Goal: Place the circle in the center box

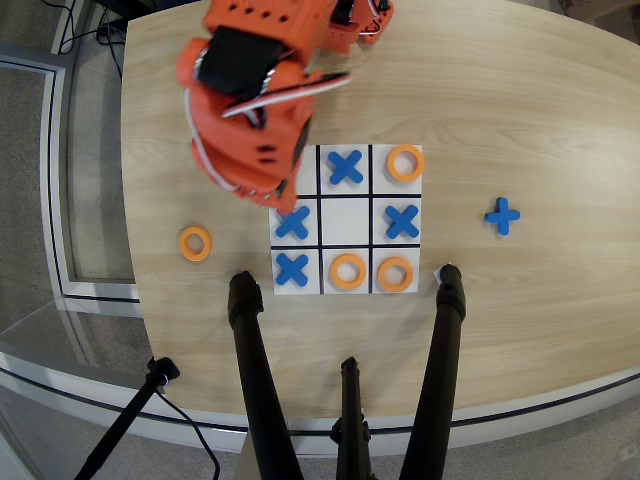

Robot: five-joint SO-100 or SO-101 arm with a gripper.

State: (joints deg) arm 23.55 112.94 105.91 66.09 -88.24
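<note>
The white 3x3 board (346, 289) lies mid-table. Its center box (346, 220) is bare white. Orange rings sit in the top right cell (405, 162), the bottom middle cell (347, 271) and the bottom right cell (395, 273). Another orange ring (195, 243) lies loose on the table left of the board. Blue X pieces fill several other cells. My orange arm reaches down from the top, and its gripper (262, 190) hangs over the board's top left cell and hides it. The jaws are not distinguishable, and no ring shows in them.
A loose blue X (503, 215) lies on the table right of the board. Black tripod legs (252, 380) (440, 360) stand at the near edge just below the board. The wooden table's edge (130, 200) curves along the left.
</note>
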